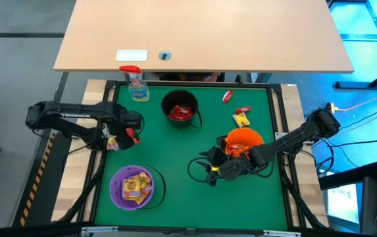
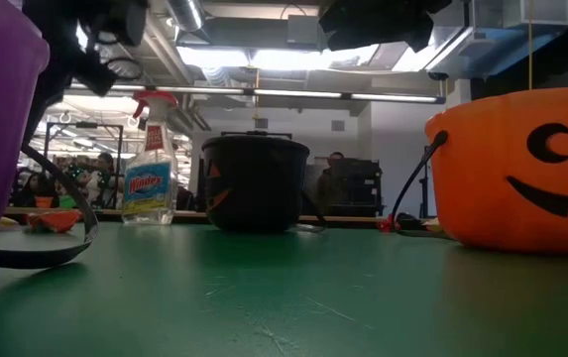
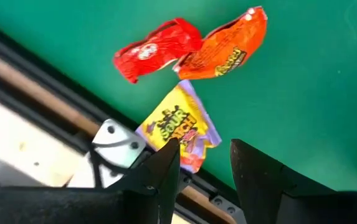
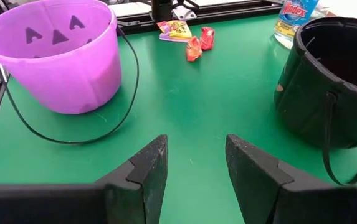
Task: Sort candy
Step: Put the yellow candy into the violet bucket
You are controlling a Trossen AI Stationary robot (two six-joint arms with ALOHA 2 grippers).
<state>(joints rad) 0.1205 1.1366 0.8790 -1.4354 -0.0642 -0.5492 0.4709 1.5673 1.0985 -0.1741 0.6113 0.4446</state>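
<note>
Three candy packets lie flat at the green mat's left edge: a yellow one (image 3: 178,127), a red one (image 3: 156,50) and an orange-red one (image 3: 225,46). My left gripper (image 3: 203,165) (image 1: 114,141) hangs above them, pointing down, open, with its fingers over the yellow packet and nothing between them. More candy lies at the far right: two red packets (image 1: 227,97) (image 1: 242,108) and a yellow one (image 1: 241,119). My right gripper (image 4: 197,168) (image 1: 211,172) waits open beside the orange bucket (image 1: 243,140), slanting down toward the purple bucket (image 4: 57,59).
The purple bucket (image 1: 134,187), near left, holds yellow packets. The black bucket (image 1: 180,110), far centre, holds red ones. A spray bottle (image 1: 135,85) stands at the far left corner. Bucket handles lie on the mat (image 4: 72,134). A metal rail (image 3: 35,93) borders the mat's left edge.
</note>
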